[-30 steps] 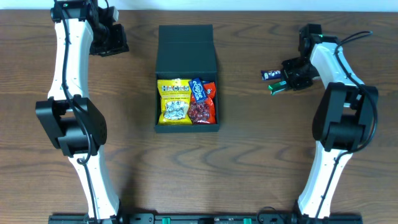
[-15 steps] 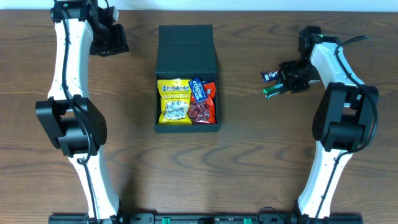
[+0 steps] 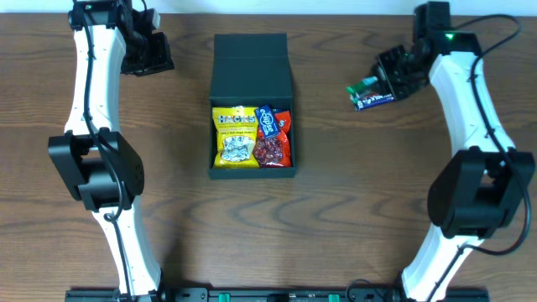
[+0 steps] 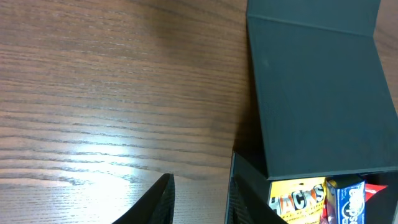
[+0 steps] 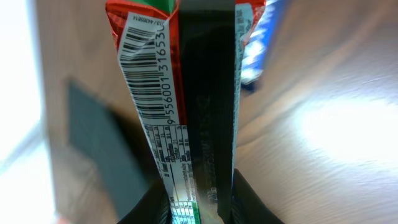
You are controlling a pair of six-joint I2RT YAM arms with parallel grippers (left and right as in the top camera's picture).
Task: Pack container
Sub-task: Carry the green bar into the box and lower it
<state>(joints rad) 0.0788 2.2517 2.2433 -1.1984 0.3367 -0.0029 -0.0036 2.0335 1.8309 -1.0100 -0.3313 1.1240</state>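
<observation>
Looking down from overhead, 1 dark container (image 3: 252, 80) sits at the centre of a wooden table (image 3: 336, 210). Its flap lid (image 3: 252, 52) lies open toward 12 o'clock. The tray holds 3 snack packets: 1 yellow packet (image 3: 236, 137) at 9 o'clock, 1 red packet (image 3: 275, 149) at 3 o'clock, and 1 blue packet (image 3: 266, 122) lying over both along their 12 o'clock edges.

There are 2 white arms, 1 on each side of the container. The left gripper (image 3: 148, 53) is at 10 o'clock from the container, well apart from it. The right gripper (image 3: 373, 84) is at 2 o'clock, with a green tip poking out toward the container. 1 blue bar (image 3: 375, 101) sits just beside it at 6 o'clock.

The right wrist view best shows what that gripper has. The fingers are clamped on 1 red and green packet (image 5: 180, 124), with its barcode and small print facing the camera. The blue bar and the container appear only as blurs behind it.

Only the left wrist view shows the left fingers (image 4: 158, 199). They stand a little apart with bare wood between them and grasp nothing. The container's open lid and 3 packet tops lie at 3 to 5 o'clock.

That makes 5 snacks in all: 3 packed, 1 gripped and 1 outside the container.
</observation>
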